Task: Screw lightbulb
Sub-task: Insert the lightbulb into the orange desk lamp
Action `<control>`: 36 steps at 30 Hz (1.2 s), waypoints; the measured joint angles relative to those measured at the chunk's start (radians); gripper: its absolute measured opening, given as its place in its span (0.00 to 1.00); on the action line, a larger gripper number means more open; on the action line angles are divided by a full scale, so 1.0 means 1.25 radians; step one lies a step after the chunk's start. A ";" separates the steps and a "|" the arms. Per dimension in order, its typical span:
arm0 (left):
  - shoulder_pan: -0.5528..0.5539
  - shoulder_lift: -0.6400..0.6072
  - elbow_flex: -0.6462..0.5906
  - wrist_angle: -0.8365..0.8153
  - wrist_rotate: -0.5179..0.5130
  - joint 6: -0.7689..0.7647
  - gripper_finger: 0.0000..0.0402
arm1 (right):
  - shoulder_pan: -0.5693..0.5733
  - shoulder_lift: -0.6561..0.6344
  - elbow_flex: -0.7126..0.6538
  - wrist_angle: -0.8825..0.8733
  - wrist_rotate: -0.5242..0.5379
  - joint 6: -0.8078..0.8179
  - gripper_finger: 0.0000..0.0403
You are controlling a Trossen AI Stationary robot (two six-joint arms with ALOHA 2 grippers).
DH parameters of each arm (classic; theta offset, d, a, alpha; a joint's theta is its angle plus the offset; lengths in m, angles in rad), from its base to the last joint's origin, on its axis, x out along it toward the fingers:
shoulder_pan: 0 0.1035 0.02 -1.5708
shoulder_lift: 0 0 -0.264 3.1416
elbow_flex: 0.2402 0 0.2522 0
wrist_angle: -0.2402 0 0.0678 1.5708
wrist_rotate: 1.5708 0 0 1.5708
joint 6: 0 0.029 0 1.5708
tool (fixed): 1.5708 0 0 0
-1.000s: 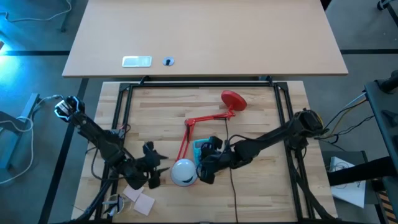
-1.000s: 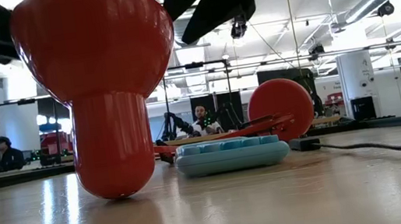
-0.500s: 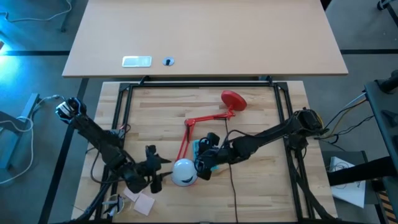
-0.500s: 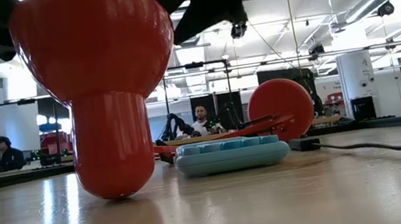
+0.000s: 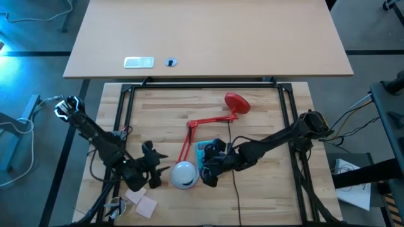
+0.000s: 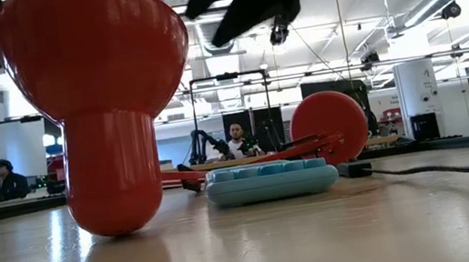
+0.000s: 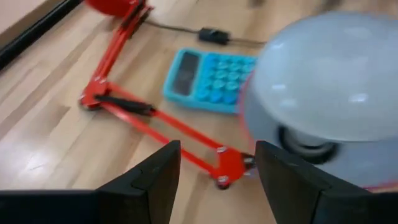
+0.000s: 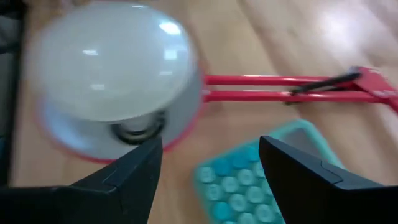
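Observation:
The red desk lamp lies on the table with its round shade (image 5: 184,174) near the front, standing on its rounded back (image 6: 116,203), opening up. The white lightbulb (image 8: 118,62) sits inside the shade, dome up, its greyish base (image 8: 140,130) down in the white interior. My left gripper (image 5: 153,167) hovers open just left of the shade. My right gripper (image 5: 210,169) hovers open just right of it, above the blue calculator (image 5: 203,151). In both wrist views the bulb is off to one side of the fingers, with nothing between them.
The lamp's red jointed arm (image 5: 189,135) runs back to its round base (image 5: 237,101). A black cable (image 5: 235,183) trails toward the near edge. Paper notes (image 5: 142,202) lie front left. Black frame rails (image 5: 123,107) border the wooden top.
The lamp shade with the bulb has slid a little toward the table's left edge, staying upright on its back. My left gripper dipped toward the near edge and came back. My right gripper went briefly toward the shade and drew back.

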 joint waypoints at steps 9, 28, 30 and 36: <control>-0.059 0.040 -0.005 0.142 0.034 0.050 0.50 | -0.037 0.010 0.000 -0.002 0.015 -0.011 0.66; 0.041 0.019 -0.001 -0.048 -0.022 0.047 0.50 | 0.006 -0.007 0.000 -0.020 -0.079 0.010 0.65; 0.033 0.000 0.009 -0.048 0.004 0.048 0.50 | 0.003 -0.023 0.000 -0.056 -0.074 0.023 0.65; -0.025 -0.018 0.026 -0.035 0.104 0.046 0.50 | -0.009 -0.047 0.000 -0.116 -0.021 0.023 0.68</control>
